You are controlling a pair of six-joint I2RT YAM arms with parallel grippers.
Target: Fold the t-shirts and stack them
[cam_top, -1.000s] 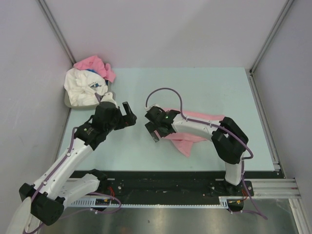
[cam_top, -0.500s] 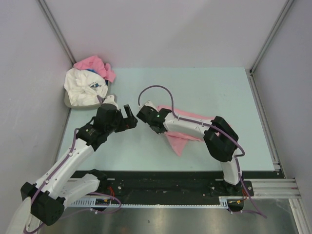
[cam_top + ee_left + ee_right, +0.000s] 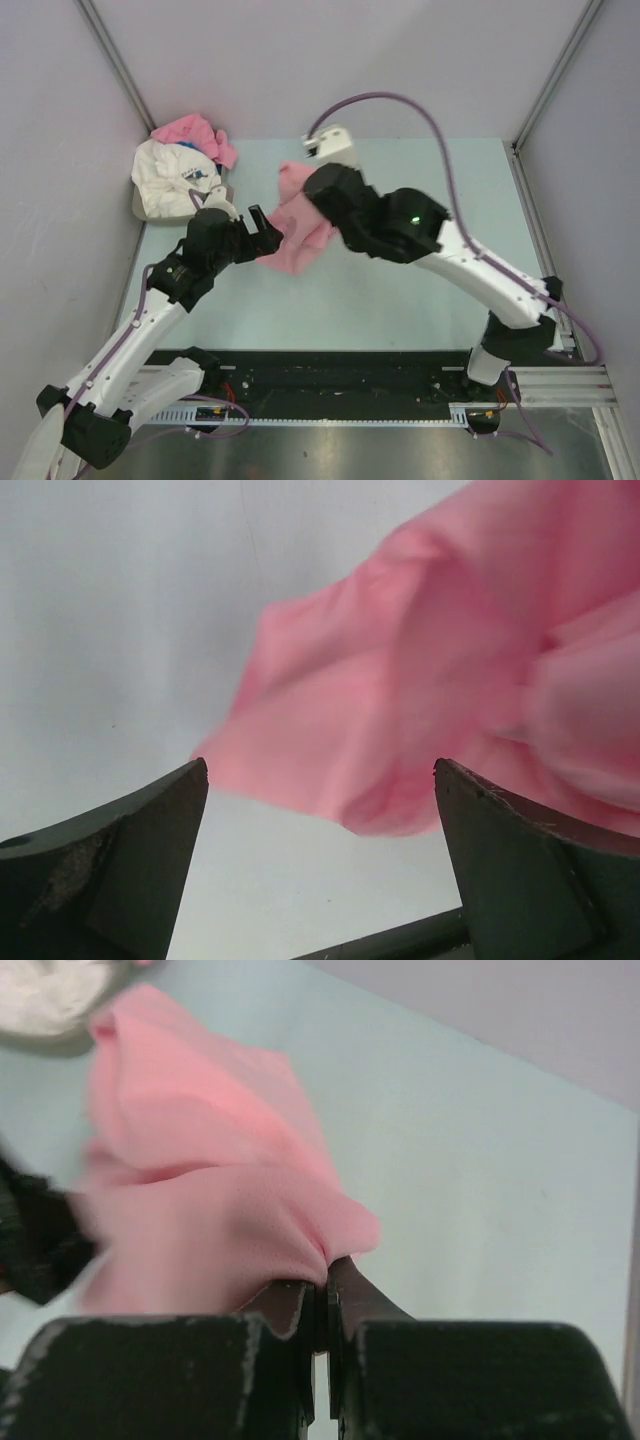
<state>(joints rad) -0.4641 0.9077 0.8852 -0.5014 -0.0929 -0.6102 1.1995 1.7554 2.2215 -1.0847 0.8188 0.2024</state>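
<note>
Pale mint-green table, boxed in by plain grey walls, with two arms reaching over it and three t-shirts in sight: two pink, one white

One white t-shirt lies crumpled at the far left corner, a small blue print showing on its upper folds, and everything else is placed from it. Right behind it, touching its far edge, sits one bunched pink t-shirt. Whether more cloth lies under this pair cannot be told

To the right of the white one, the hanging pink t-shirt droops in loose folds from the right gripper. That gripper's two fingers are pinched tight on a fold of the cloth. In the right wrist view the fabric bulges out from between the closed jaws and spreads away to the left. The arm carrying it stretches in from the far right side, its wrist raised above the cloth. It is not clear whether the lowest tip of the cloth touches the table

One more gripper sits between the white garment and the hanging one – the left gripper, slightly nearer the arm bases than the white t-shirt. Its two fingers are spread wide and clamp nothing. The lower left edge of the pink cloth is just beside its fingertips. In the left wrist view the fabric hangs ahead of the gap between the fingers, and contact cannot be judged
</note>
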